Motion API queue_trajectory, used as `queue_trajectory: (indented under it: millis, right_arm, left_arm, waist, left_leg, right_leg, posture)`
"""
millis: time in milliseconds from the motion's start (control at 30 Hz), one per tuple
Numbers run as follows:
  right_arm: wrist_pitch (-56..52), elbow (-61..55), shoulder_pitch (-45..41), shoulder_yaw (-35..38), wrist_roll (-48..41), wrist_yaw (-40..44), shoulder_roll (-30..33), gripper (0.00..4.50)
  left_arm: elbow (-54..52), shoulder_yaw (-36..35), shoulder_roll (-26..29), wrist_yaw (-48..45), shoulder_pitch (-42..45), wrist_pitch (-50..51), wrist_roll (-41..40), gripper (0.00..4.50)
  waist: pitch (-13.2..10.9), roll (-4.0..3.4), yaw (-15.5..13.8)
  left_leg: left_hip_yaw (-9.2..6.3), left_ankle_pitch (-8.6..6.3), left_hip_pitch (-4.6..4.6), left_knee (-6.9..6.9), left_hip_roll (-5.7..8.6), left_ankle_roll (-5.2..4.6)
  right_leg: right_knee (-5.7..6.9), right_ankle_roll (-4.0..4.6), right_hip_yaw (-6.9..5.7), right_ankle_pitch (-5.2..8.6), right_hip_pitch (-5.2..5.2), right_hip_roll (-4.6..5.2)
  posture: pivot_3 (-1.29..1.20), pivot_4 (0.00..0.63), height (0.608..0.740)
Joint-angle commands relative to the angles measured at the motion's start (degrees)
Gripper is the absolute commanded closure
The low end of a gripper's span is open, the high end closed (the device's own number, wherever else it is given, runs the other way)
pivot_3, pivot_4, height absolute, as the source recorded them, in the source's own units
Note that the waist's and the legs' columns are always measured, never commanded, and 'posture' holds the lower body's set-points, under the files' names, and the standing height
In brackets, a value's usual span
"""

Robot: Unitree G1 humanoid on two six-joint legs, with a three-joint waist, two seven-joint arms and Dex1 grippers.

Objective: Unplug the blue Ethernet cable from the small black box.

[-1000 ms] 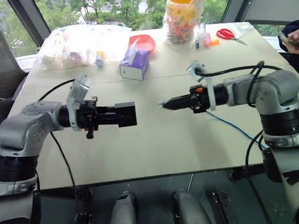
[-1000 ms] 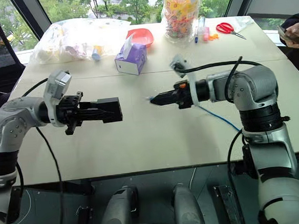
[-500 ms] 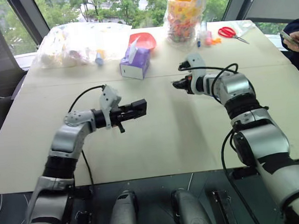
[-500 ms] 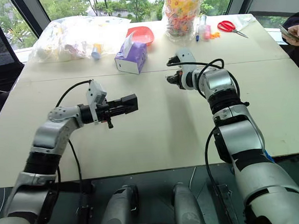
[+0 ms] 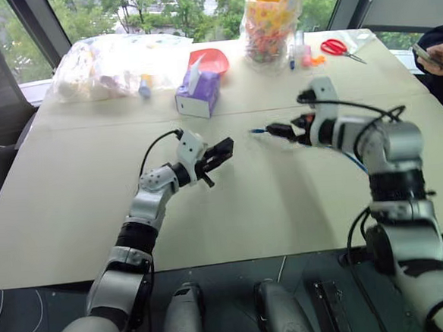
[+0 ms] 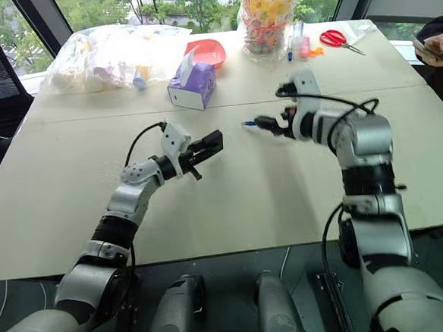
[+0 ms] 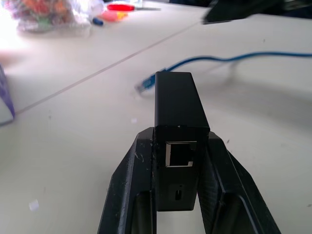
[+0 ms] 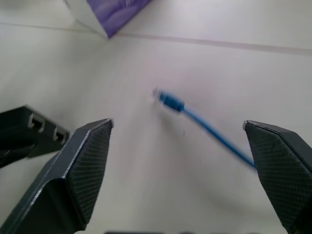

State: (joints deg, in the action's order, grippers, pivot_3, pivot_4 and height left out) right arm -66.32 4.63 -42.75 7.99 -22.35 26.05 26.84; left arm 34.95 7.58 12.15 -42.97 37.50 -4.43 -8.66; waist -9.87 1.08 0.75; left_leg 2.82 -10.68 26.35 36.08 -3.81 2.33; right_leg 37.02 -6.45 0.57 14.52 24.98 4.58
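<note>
1. My left fingers (image 5: 220, 151) are clamped narrow on the small black box (image 7: 178, 105), one on each side wall. It is held off the table (image 5: 247, 210), and an empty port on it faces back toward my wrist.
2. The plug (image 8: 170, 101) of the blue cable (image 8: 209, 129) sits ahead of my left fingers and just past the box's far end, apart from it. I cannot tell if it rests on the table yet. I judge the unplugging itself done.
3. My right fingers (image 5: 278, 130) stand wide with nothing between them. The plug is just ahead of their tips, and the cable trails back beneath that wrist.
4. To finish well, I would keep the left grip firm and level so the box does not twist out. I would draw the right fingers straight back and up, since the cord could catch on a fingertip and drag.
5. Putting the box down should happen beside the plug, not on the cord.
6. Count of the task's things: one black box, one blue cable, one plug. The box shows one port toward my left wrist and two openings on the end toward my right fingers.
7. Far beyond both sets of fingers, left to right: one plastic bag (image 5: 115, 63), one purple tissue box (image 5: 198, 94), one red bowl (image 5: 210, 60), one sweets jar (image 5: 272, 18), one pair of scissors (image 5: 339, 50).
</note>
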Motion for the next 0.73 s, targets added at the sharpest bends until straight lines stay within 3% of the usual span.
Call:
queue_trajectory:
  millis: [33, 67, 233, 400, 733]
  right_arm:
    - [-4.03, -8.88, 0.84, 3.16, -2.51, -2.16, -0.33, 0.07]
    - [-4.99, -9.87, 1.27, 3.77, -2.80, -2.78, -0.66, 0.07]
    - [-8.30, -13.84, 2.55, 5.92, -4.15, -4.79, -1.84, 0.00]
    - [-10.46, -18.33, 4.90, 4.22, -6.24, -3.66, -1.23, 0.00]
    - [-7.62, -31.47, 12.77, -0.28, -13.42, 7.89, 8.56, 0.00]
  left_arm:
    - [2.44, -0.49, 0.11, -0.78, 0.23, -4.90, 1.25, 4.00]
    - [3.35, -0.50, 0.13, -1.04, 0.17, -5.60, 1.43, 4.00]
    - [7.15, -1.55, 0.60, -1.19, 0.29, -7.26, 1.47, 1.67]
    - [3.15, -3.03, 2.89, -3.25, -1.61, -4.78, -0.51, 0.03]
    - [-27.97, -7.51, 13.68, -8.64, -10.99, 20.05, -11.58, 0.03]
  waist:
    - [0.01, -0.02, 0.10]
    - [0.02, -0.03, 0.11]
    - [0.04, -0.06, -0.10]
    - [0.04, -0.05, 0.14]
    - [0.03, -0.06, -0.02]
  left_leg:
    - [0.00, 0.00, 0.00, 0.03, 0.00, 0.00]
    - [0.01, 0.00, -0.03, 0.05, 0.00, 0.00]
    - [-0.02, 0.01, -0.12, 0.09, 0.00, -0.01]
    - [-0.03, 0.01, -0.13, 0.08, 0.00, -0.01]
    - [-0.07, 0.01, -0.08, 0.07, -0.02, -0.01]
  right_leg:
    - [0.01, 0.00, 0.00, 0.00, 0.01, 0.00]
    - [0.02, 0.01, 0.02, 0.00, 0.01, 0.00]
    - [0.03, 0.04, 0.01, 0.02, -0.11, 0.00]
    - [0.03, 0.04, 0.02, 0.01, -0.13, 0.00]
    - [0.03, 0.24, 0.01, 0.13, -0.10, 0.00]
  posture:
    - [0.00, 0.150, 0.735]
    - [0.00, 0.150, 0.735]
    - [0.00, 0.150, 0.735]
    - [0.00, 0.150, 0.735]
    - [0.00, 0.150, 0.735]
